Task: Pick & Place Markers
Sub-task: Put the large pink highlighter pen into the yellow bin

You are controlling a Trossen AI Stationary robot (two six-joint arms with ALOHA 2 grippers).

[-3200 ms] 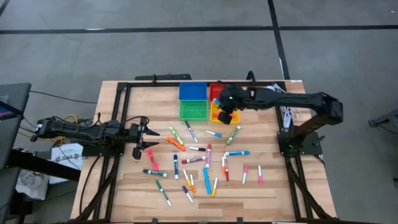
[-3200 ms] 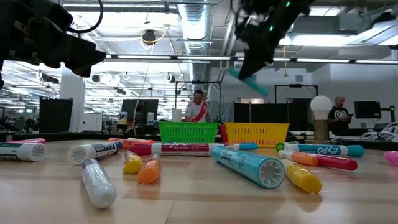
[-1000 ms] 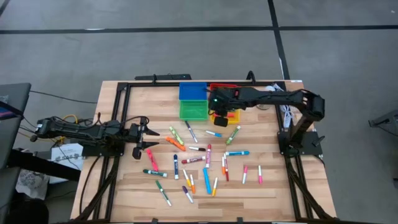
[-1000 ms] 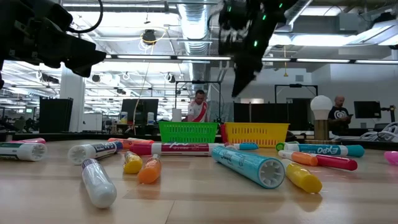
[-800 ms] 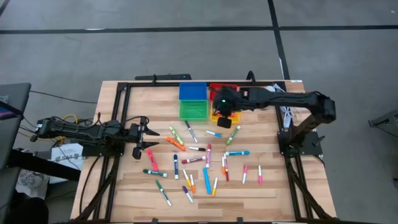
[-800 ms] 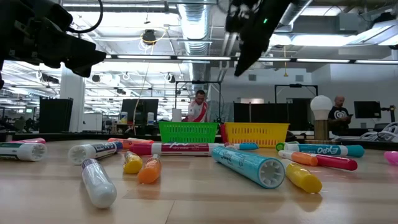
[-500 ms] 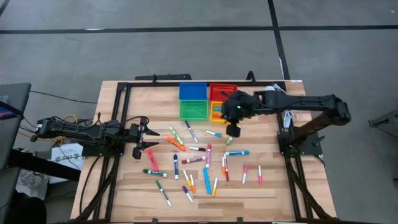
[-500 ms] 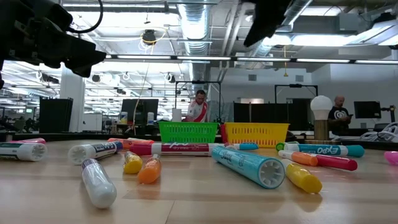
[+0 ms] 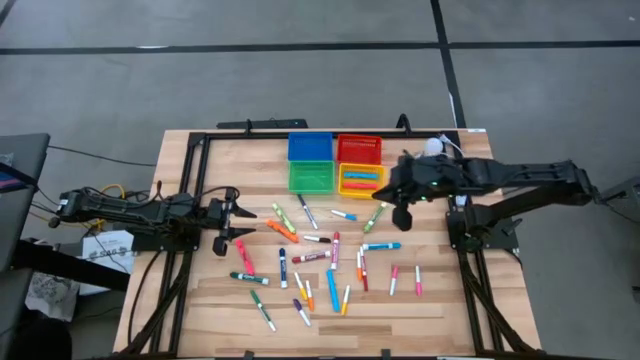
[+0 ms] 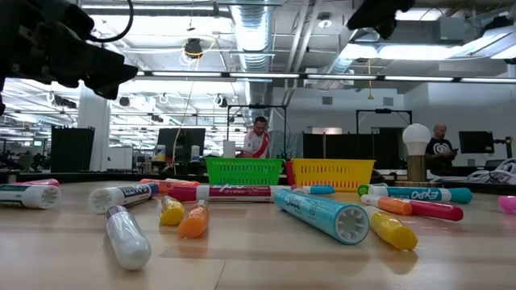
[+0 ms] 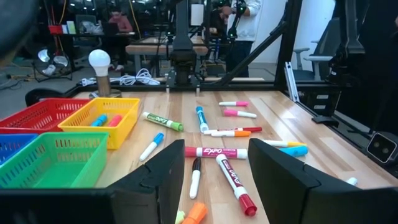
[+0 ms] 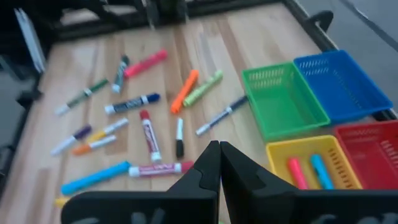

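Many markers [image 9: 320, 255] with coloured caps lie scattered flat on the middle of the wooden table, and they also show in the low view as markers [image 10: 318, 213]. Two more markers [image 12: 305, 168], a pink and a blue one, lie in the yellow bin [image 9: 362, 180]. My right gripper [image 9: 402, 215] hangs high, right of the bins, above the green marker [image 9: 375, 215]. It is shut and empty, as the right wrist view shows of my right gripper [image 12: 217, 165]. My left gripper [image 9: 240, 213] stands open and level at the table's left side, left of the pile, with nothing between its fingers [image 11: 168, 171].
Four bins stand in a square at the table's far middle: blue [image 9: 310, 147], red [image 9: 360, 148], green [image 9: 312, 177] and yellow. A black frame [image 9: 200, 140] runs round the table. A white bulb [image 9: 433, 147] sits at the far right. People show in the room behind.
My right gripper has drawn back from above the yellow and green bins toward the table's right edge and has risen, tipping up from its steep downward slant. In the low view it has climbed to the picture's top. The blue marker it held now lies in the yellow bin; the markers on the table lie as before.
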